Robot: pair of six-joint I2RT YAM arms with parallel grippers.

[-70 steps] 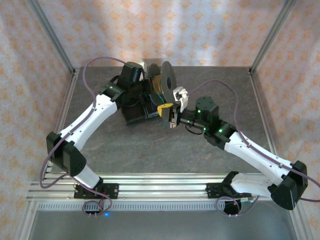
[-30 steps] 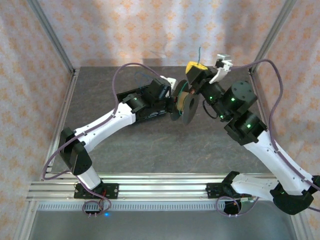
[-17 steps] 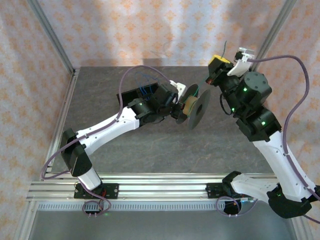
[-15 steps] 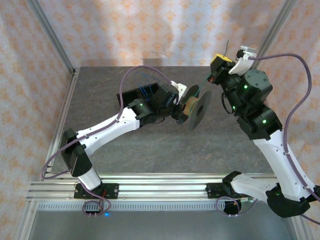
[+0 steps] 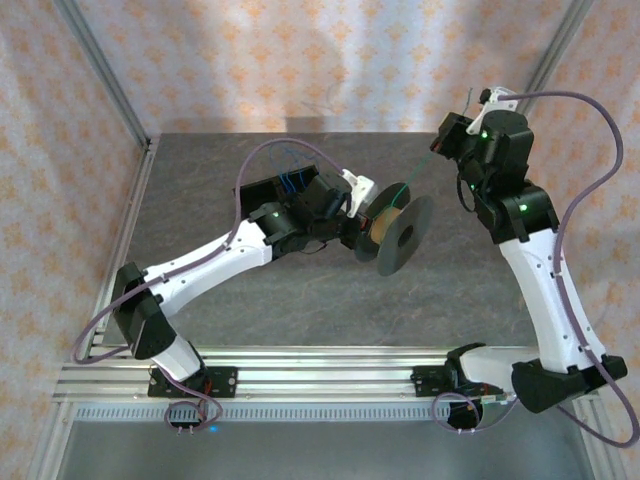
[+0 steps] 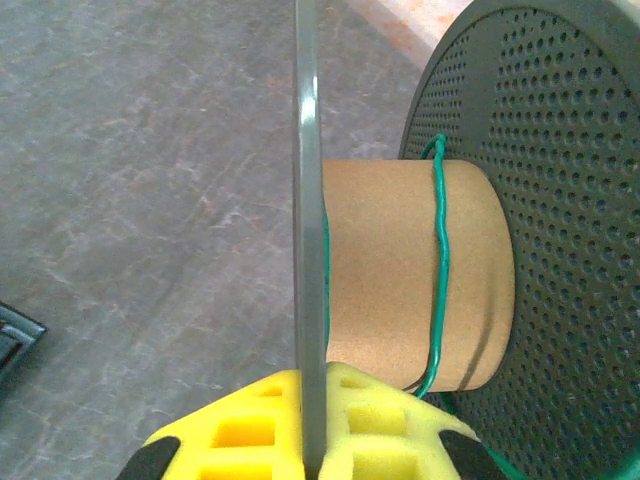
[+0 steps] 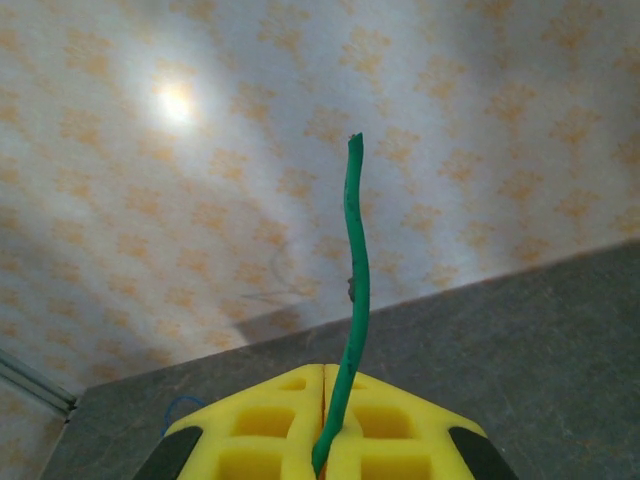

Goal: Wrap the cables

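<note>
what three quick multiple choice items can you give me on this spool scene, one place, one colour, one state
1. Where on the dark grey perforated round spool does the thin green wire wrap?
A) its cork-brown core
B) a flange's outer face
C) nowhere on it

2. What colour are the foam pads of the left pincer?
A) yellow
B) red
C) white

3. The right pincer is:
A) wide open
B) shut on the thin green wire
C) shut on the spool

Answers: 1 A, the wire loops the core; 2 A, yellow foam clamps the spool's flange; 3 B, the wire stands pinched between its pads.
</note>
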